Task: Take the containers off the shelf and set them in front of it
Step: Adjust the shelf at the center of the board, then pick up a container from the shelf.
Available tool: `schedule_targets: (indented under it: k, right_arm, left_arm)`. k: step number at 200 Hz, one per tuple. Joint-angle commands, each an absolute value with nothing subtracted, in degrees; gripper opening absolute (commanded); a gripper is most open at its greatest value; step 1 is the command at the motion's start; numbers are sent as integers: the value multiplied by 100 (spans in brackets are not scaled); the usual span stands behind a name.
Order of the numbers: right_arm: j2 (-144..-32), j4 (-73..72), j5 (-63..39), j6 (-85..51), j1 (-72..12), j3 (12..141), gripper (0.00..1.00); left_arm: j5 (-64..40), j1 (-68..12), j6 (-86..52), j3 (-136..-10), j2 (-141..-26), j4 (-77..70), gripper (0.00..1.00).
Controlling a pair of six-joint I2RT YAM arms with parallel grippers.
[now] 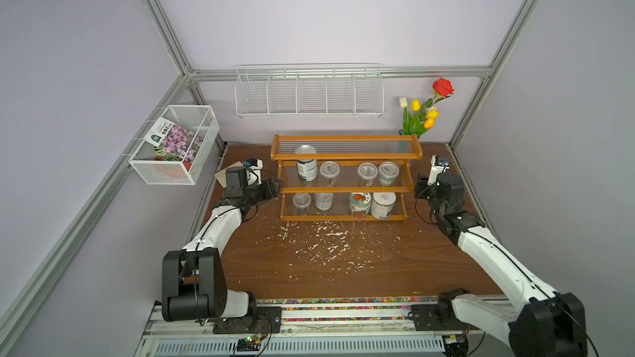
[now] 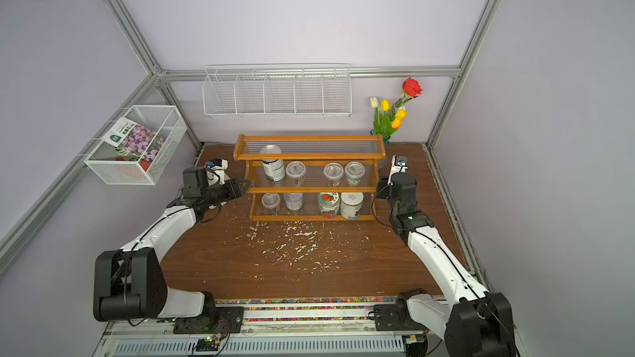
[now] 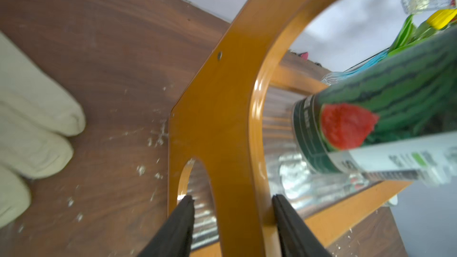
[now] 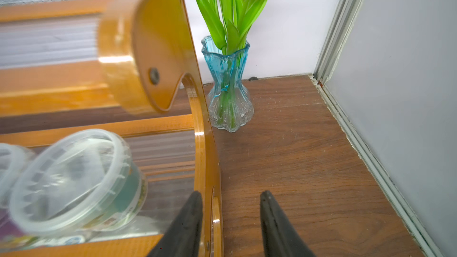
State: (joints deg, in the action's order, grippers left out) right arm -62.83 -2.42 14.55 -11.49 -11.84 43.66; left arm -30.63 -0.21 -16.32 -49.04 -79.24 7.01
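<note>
The orange-brown shelf (image 1: 345, 157) (image 2: 309, 156) stands at the back of the table, with all the containers on it. The middle tier holds a tall tin (image 1: 307, 166) with a watermelon label (image 3: 383, 124) and three clear tubs (image 1: 330, 172) (image 1: 367, 173) (image 1: 388, 172). On the bottom tier are two clear tubs, a red-fruit jar (image 1: 360, 204) and a white-lidded jar (image 1: 383, 205). My left gripper (image 3: 233, 197) (image 1: 276, 187) is open, astride the shelf's left side panel (image 3: 222, 119). My right gripper (image 4: 231, 192) (image 1: 417, 188) is open just outside the right side panel (image 4: 205, 144), next to a clear tub (image 4: 74, 181).
A blue glass vase (image 4: 227, 87) of flowers (image 1: 421, 111) stands behind the shelf's right end. White wire baskets hang on the back wall (image 1: 309, 92) and the left wall (image 1: 175, 144). White crumbs (image 1: 326, 242) litter the wooden table in front of the shelf. A cream object (image 3: 37, 124) lies left of it.
</note>
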Motion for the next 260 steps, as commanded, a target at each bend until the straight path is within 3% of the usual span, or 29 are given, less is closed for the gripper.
schedule_targets:
  k: [1, 40, 86, 98, 131, 138, 145, 149, 202, 260]
  right_arm:
    - [-6000, 355, 1021, -1056, -1151, 4358, 47]
    - [-5458, 861, 113, -723, -1151, 4351, 63]
    - [-5138, 1314, -896, -478, -1293, 4535, 79]
    - [-5065, 1378, -1003, -383, -1429, 4535, 88]
    - [-4892, 1163, -1227, -290, -1853, 4305, 98]
    - [-4861, 1066, -1279, -302, -1932, 4251, 98]
    - [-4842, 983, -1328, -299, -2018, 4214, 98]
    - [-4829, 954, -1369, -296, -2063, 4196, 99]
    - [-4837, 816, -1424, -220, -2373, 4196, 98]
    - [-4834, 837, -1389, -58, -2380, 4228, 98]
  left_arm:
    - [-2860, 44, -1395, -4623, -7309, 1146, 57]
    - [-2939, -116, -1250, -4046, -6104, 855, 66]
    - [-1971, -1471, -961, -3647, -5191, 171, 77]
    - [-1610, -1857, -976, -3451, -5083, -259, 80]
    - [-838, -2611, -645, -3287, -5513, -1338, 86]
    - [-755, -2658, -630, -3295, -5658, -1549, 88]
    - [-678, -2693, -600, -3317, -5797, -1746, 98]
    - [-626, -2698, -591, -3341, -5868, -1842, 100]
    - [123, -2676, -445, -3529, -6686, -2963, 100]
    - [-191, -2639, -408, -4202, -7758, -3348, 100]
